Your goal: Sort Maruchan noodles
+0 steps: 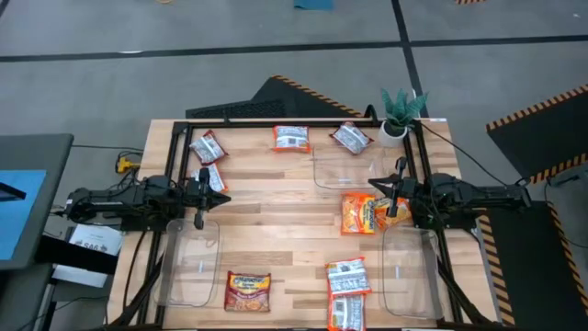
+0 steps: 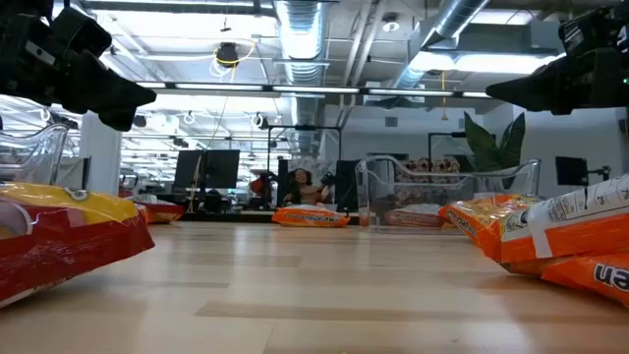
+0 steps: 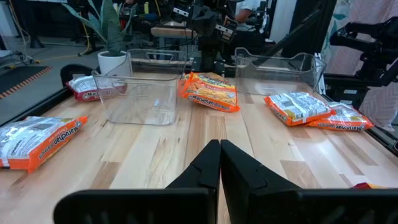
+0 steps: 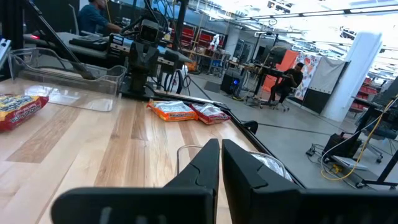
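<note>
Maruchan noodles [image 1: 358,212]: flat orange and silver packets, scattered on table [image 1: 276,230].

Wooden table [image 2: 324,285] runs level into the room. Red-and-yellow noodle packet [image 2: 59,241] lies close on one side, orange packets [image 2: 550,236] stacked on the other. Farther back, another orange packet [image 2: 310,217] beside a clear bin [image 2: 447,192], green plant [image 2: 488,138] behind. Dark arm parts [image 2: 69,59] hang at both upper corners.
</note>
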